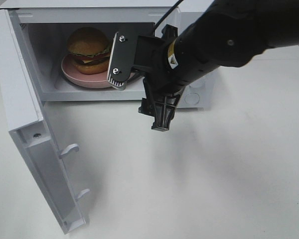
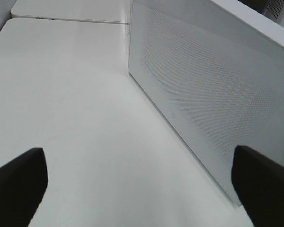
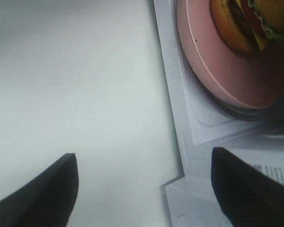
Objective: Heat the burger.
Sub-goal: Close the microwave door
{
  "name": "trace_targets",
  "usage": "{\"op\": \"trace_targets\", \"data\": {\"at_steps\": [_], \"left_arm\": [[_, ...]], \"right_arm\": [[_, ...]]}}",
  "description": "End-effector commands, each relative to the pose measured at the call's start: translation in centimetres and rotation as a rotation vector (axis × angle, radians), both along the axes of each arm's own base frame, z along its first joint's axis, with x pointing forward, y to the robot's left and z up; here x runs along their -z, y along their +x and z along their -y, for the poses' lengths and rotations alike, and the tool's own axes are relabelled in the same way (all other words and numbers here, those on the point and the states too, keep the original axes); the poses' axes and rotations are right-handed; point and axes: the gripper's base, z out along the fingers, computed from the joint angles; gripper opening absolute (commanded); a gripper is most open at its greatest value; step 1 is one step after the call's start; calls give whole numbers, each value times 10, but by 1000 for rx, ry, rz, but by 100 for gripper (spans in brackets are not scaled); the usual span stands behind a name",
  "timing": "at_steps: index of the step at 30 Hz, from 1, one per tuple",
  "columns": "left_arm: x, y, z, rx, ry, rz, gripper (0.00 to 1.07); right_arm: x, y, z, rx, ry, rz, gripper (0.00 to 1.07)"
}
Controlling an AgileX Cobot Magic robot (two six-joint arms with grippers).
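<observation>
Starting at the left, you have the microwave door (image 1: 35,144) swung wide, which is why the high camera can see into the cavity. Your left gripper (image 2: 138,163) doesn't appear in that view at all. Its own wrist camera shows both fingers spread wide with nothing between them, over bare table (image 2: 75,104) beside a white perforated panel (image 2: 213,94). You can't tell from this whether that panel is the door's face or the microwave's side.

Moving right, the burger (image 1: 88,46) sits on the pink plate (image 1: 77,77) inside the microwave (image 1: 195,94), where it needs to be for heating. My read is that shutting the door comes next, before starting it.

Your right gripper (image 3: 144,161) hovers just outside the opening, jaws apart and empty, apparently clear of the plate. Its arm covers the plate's right rim, the cavity's right half and most of the control panel, so any buttons or dial are hard to make out.
</observation>
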Motion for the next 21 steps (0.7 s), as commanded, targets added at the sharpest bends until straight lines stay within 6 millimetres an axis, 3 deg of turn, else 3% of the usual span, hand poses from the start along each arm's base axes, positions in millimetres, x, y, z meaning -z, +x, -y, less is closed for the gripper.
{"op": "trace_targets", "data": {"at_steps": [1,10,14,21], "left_arm": [[0,-3,0,-2,-7,14,98],[0,-3,0,-2,-7,14,98],[0,-3,0,-2,-7,14,98],[0,-3,0,-2,-7,14,98]], "right_arm": [[-7,-20,20,87,62,-48,74],[-11,-57,55,253,195,-141,73],[-19,-82,81,411,279,-211,73],[-29,-102,107,587,234,-295,73]]}}
